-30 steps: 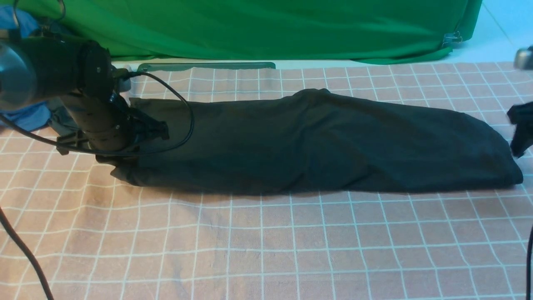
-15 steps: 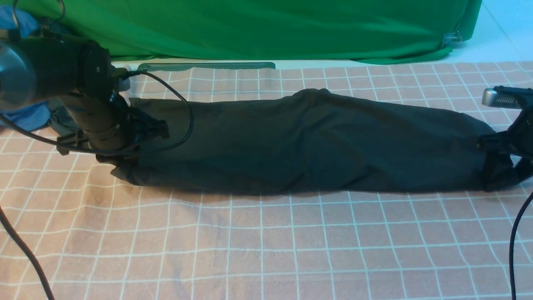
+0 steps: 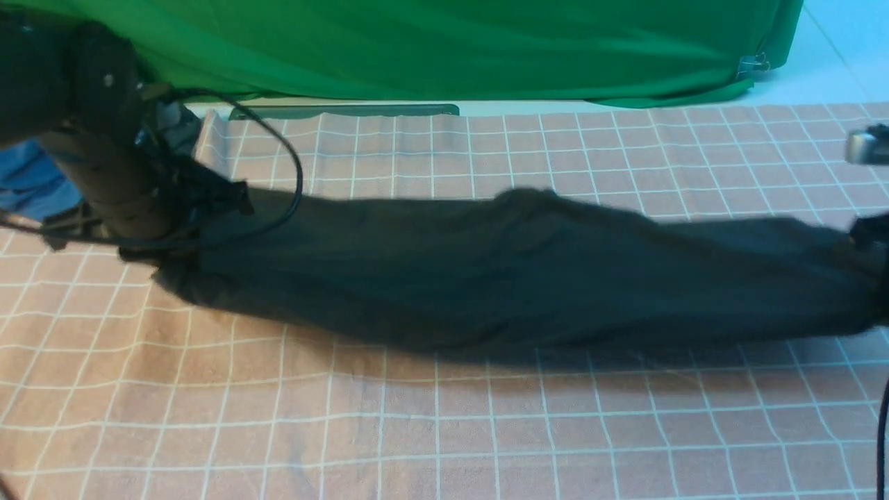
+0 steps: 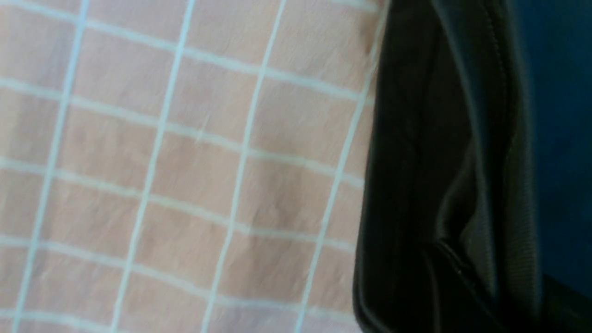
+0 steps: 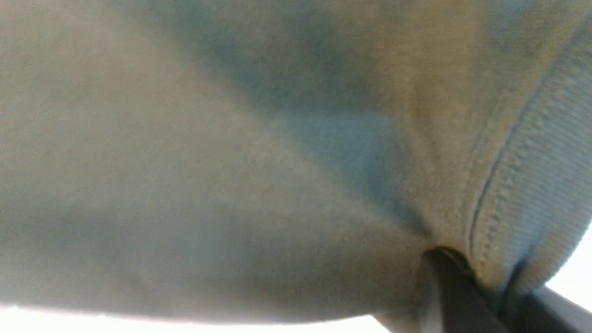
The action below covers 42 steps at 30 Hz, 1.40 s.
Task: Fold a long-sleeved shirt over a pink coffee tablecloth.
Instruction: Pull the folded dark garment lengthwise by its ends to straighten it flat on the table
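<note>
The shirt (image 3: 528,278) is a long dark band held up left to right above the tablecloth (image 3: 444,423). It is stretched between the two arms, with a shadow under its near edge. Its left end tapers into the left gripper (image 3: 163,260), which grasps it, though arm and cloth hide the fingertips. Its right end runs to the right gripper (image 3: 876,271) at the picture's edge. In the right wrist view the knit and its ribbed hem pinch together at a dark finger (image 5: 455,296), clamped on the shirt.

A cable (image 3: 295,184) loops from the left arm over the shirt's left end. A blue garment (image 3: 28,184) lies behind that arm, and a green cloth (image 3: 444,48) hangs beyond the tablecloth's far edge.

Bare tablecloth lies wide open in front of the shirt, with a narrower strip behind it.
</note>
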### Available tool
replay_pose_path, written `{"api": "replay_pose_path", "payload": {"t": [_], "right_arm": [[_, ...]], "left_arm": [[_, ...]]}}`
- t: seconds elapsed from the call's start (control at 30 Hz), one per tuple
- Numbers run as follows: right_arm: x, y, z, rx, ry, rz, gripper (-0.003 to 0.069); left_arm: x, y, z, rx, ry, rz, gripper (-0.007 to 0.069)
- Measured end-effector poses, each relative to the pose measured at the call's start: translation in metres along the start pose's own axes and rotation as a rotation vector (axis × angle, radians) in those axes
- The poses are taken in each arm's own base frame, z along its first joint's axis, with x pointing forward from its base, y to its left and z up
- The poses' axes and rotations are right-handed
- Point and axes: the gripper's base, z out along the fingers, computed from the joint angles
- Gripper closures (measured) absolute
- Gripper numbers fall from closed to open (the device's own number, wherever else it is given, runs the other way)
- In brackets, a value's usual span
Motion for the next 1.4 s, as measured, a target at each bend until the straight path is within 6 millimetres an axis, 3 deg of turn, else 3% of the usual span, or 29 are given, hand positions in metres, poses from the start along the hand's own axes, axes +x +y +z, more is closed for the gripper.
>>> {"api": "replay_pose_path", "payload": {"t": [0.27,0.47,0.53,0.7,0.8,1.0,1.1,1.2,1.27,1.3,1.4], "right_arm": [[0.056,-0.009,0.016,0.027,0.128,0.100,0.0577],[0.078,-0.007,0.039,0.026,0.222,0.129,0.0566],[0.078,-0.008,0.040,0.027,0.222,0.133,0.0552],[0.079,-0.013,0.040,0.072,0.218,0.135,0.0393],[0.079,-0.014,0.039,0.086,0.219,0.140,0.0330],[0.066,-0.009,0.015,0.102,0.123,0.143,0.0321],[0.061,0.012,-0.011,0.095,-0.013,0.090,0.0371],[0.056,0.049,-0.032,0.015,-0.191,-0.014,0.0470],[0.054,0.078,-0.038,-0.047,-0.271,-0.123,0.0559],[0.053,0.092,-0.038,-0.075,-0.295,-0.171,0.0593],[0.049,0.123,-0.025,-0.106,-0.286,-0.265,0.0619]], "left_arm": [[0.065,0.030,0.005,-0.013,0.139,-0.109,0.0564],[0.093,0.040,-0.001,-0.016,0.177,-0.125,0.0564],[0.095,0.041,-0.002,-0.021,0.188,-0.125,0.0564],[0.101,0.046,-0.003,-0.063,0.244,-0.118,0.0527],[0.102,0.050,-0.003,-0.097,0.253,-0.101,0.0439],[0.084,0.051,-0.020,-0.129,0.201,-0.095,0.0244],[0.070,0.044,-0.034,-0.059,0.151,-0.124,0.0208],[0.061,0.028,-0.042,0.102,0.108,-0.134,0.0245],[0.060,0.013,-0.044,0.207,0.091,-0.104,0.0324],[0.062,0.002,-0.044,0.256,0.088,-0.077,0.0412],[0.064,-0.022,-0.037,0.306,0.095,-0.020,0.0564]]}}
